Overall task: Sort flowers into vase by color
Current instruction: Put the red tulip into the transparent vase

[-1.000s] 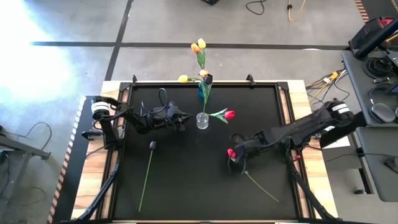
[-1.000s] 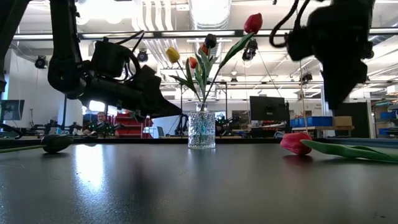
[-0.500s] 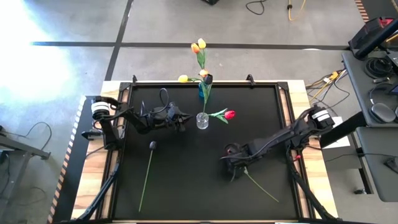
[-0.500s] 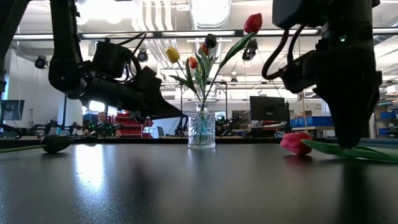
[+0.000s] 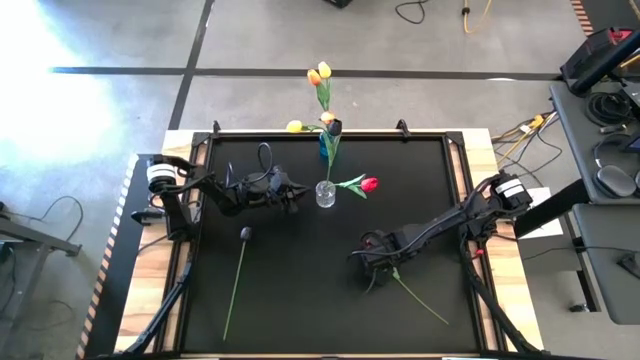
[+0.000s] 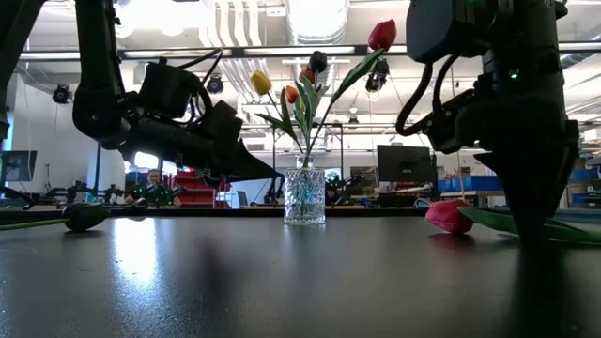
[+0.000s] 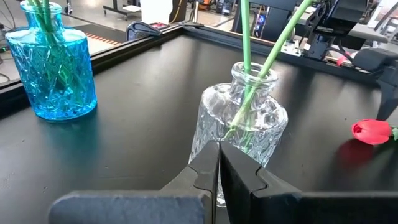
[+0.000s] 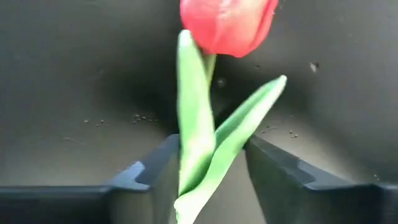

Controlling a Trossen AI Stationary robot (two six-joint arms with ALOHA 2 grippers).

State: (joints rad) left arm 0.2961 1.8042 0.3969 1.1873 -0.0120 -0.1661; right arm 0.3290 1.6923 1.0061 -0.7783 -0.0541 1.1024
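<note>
— Where's the red tulip (image 8: 227,25)?

— Flat on the tabletop (image 5: 300,280), between the right hand's (image 8: 208,163) spread fingers.

— How will it handle?

— Light, floppy; probably best pinched low on the stem, clear of the soft head. Left hand (image 7: 219,163) waits pressed together by the clear vase (image 7: 245,127).

Grey concrete floor (image 5: 110,100), taped lines

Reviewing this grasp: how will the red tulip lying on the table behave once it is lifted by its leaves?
The red tulip probably droops: its stem is long and thin. It looks light. Its soft leaves may slip between the right hand, whose fingers straddle them, open.
</note>
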